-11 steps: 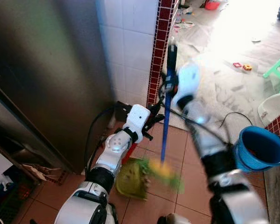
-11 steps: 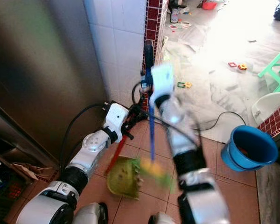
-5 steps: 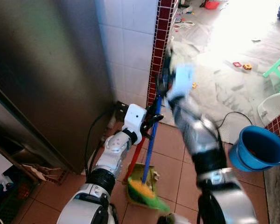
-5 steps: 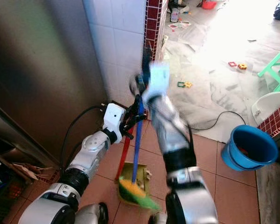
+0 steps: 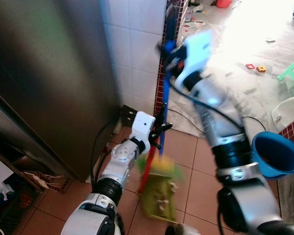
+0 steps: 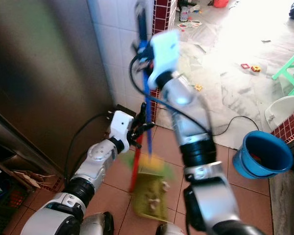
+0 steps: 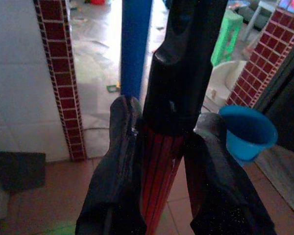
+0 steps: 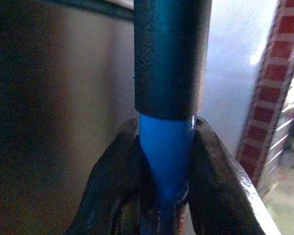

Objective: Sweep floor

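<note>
Broom and dustpan meeting on kitchen tiles

Broom (image 5: 165, 93) is standing almost upright beside the red brick pillar (image 5: 167, 44), its blue handle being pinched between the fingers (image 8: 112, 196) of the right gripper (image 8: 162, 196), which are pressing in just below the black grip sleeve. Below that gripper the shaft is running down to blurred green and yellow bristles (image 5: 160, 165), which are touching the top of the dustpan (image 5: 159, 198). The left gripper (image 7: 161, 166) is clamping the dustpan's red ribbed handle (image 7: 159, 171), one finger (image 7: 112, 181) on each side where the red meets a black sleeve; the blue shaft is passing just behind these fingers. The olive-green pan is hanging below that gripper over the terracotta floor (image 5: 186, 152). A blue bucket (image 5: 277, 155) is sitting well off to the right of both grippers, and a steel cabinet (image 5: 49, 73) is filling the space to their left, beside a white tiled wall (image 5: 132, 44).
</note>
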`<state>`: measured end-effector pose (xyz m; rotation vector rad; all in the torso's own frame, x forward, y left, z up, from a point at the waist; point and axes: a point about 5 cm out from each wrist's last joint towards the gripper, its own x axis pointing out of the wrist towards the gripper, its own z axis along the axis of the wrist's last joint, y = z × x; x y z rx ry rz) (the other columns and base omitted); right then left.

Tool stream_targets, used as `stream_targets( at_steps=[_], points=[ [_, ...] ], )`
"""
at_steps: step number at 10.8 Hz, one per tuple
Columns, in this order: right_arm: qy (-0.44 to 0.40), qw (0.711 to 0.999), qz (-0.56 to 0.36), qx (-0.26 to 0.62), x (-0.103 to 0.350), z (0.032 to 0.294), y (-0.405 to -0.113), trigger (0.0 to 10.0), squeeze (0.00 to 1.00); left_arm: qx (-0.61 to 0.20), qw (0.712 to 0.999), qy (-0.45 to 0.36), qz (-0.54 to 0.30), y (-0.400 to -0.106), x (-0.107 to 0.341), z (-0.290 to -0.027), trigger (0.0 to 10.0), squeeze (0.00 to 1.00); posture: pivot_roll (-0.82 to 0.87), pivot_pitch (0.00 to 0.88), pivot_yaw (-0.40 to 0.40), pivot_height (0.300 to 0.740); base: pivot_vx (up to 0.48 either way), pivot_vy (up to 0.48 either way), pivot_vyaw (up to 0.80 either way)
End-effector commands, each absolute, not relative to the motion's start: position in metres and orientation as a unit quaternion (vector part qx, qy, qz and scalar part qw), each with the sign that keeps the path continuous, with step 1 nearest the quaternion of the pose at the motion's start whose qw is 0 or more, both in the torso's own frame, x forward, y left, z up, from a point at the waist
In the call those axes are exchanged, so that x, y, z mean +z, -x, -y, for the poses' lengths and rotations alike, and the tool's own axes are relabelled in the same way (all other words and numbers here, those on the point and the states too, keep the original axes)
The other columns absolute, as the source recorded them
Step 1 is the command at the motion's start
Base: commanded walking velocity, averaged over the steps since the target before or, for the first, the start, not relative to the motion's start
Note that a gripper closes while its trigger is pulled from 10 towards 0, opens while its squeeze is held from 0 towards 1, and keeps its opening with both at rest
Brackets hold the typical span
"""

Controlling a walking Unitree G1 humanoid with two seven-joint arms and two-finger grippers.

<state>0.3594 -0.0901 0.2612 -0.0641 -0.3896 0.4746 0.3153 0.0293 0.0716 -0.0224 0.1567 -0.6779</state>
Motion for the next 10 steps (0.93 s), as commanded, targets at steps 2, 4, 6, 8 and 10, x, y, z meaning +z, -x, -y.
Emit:
stream_targets(
  at_steps=[2, 4, 6, 8, 10],
  points=[
    [0.075, 0.945, 0.248, 0.199, 0.28, 0.101, -0.358, 10.0, 0.0, -0.355, 0.925, 0.008, -0.134, -0.302, 0.051, -0.021, 10.0, 0.0, -0.1, 0.062, 0.003, 0.74, 0.0, 0.0, 0.0],
    [0.124, 0.967, 0.197, 0.102, 0.237, 0.133, -0.368, 10.0, 0.0, -0.352, 0.926, -0.009, -0.136, -0.303, 0.051, -0.026, 10.0, 0.0, -0.09, 0.066, -0.002, 0.74, 0.0, 0.0, 0.0],
    [0.097, 0.984, 0.136, 0.065, 0.203, 0.143, -0.368, 10.0, 0.0, -0.334, 0.936, -0.01, -0.114, -0.308, 0.058, -0.033, 10.0, 0.0, -0.08, 0.068, -0.004, 0.74, 0.0, 0.0, 0.0],
    [0.038, 0.996, 0.061, 0.046, 0.167, 0.143, -0.367, 10.0, 0.0, -0.308, 0.948, -0.006, -0.079, -0.314, 0.072, -0.043, 10.0, 0.0, -0.07, 0.073, -0.011, 0.74, 0.0, 0.0, 0.0],
    [-0.046, 0.997, 0.014, 0.053, 0.158, 0.13, -0.368, 10.0, 0.0, -0.299, 0.951, -0.001, -0.078, -0.315, 0.073, -0.047, 10.0, 0.0, -0.06, 0.07, -0.014, 0.74, 0.0, 0.0, 0.0]
  ],
)
